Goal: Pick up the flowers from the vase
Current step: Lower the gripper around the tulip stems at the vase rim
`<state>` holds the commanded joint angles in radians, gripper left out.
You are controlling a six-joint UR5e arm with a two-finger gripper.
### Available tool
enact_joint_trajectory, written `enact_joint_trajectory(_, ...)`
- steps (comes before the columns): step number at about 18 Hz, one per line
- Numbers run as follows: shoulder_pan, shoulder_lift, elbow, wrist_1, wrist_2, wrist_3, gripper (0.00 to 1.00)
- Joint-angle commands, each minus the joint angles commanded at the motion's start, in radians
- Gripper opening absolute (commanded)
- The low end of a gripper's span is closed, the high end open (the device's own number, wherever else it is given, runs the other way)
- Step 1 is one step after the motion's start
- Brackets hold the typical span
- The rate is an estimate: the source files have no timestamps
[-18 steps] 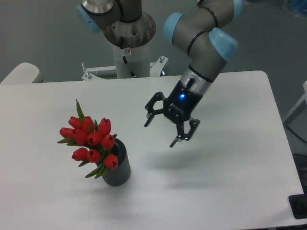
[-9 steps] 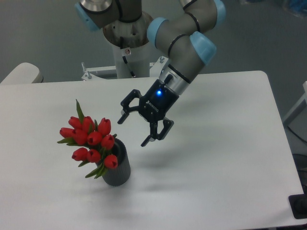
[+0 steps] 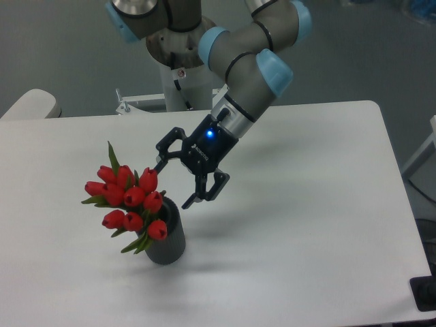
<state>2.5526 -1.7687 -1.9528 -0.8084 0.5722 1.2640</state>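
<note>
The flowers (image 3: 129,199), a tight bunch of red tulip buds with green leaves, stand in the dark grey ribbed vase (image 3: 165,235) at the front left of the white table (image 3: 306,225). The bunch leans to the left of the vase's mouth. My gripper (image 3: 172,184) hangs just right of the bunch, fingers spread open and empty, pointing down and left. One fingertip (image 3: 159,165) is close to the top right bud; the other (image 3: 187,203) hovers just above the vase's right rim.
The arm's base column (image 3: 182,75) stands behind the table's far edge. A pale rounded object (image 3: 30,104) sits off the table's far left corner. A dark object (image 3: 424,294) shows at the front right corner.
The gripper has travelled left across the table, from about mid-table to right beside the flowers. It stays open. Flowers and vase have not moved.
</note>
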Motion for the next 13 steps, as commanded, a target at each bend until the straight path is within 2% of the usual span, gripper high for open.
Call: enact_joint_trajectory(13, -0.058, -0.066, 0.049, 0.014, 0.0, -0.006, 1.0)
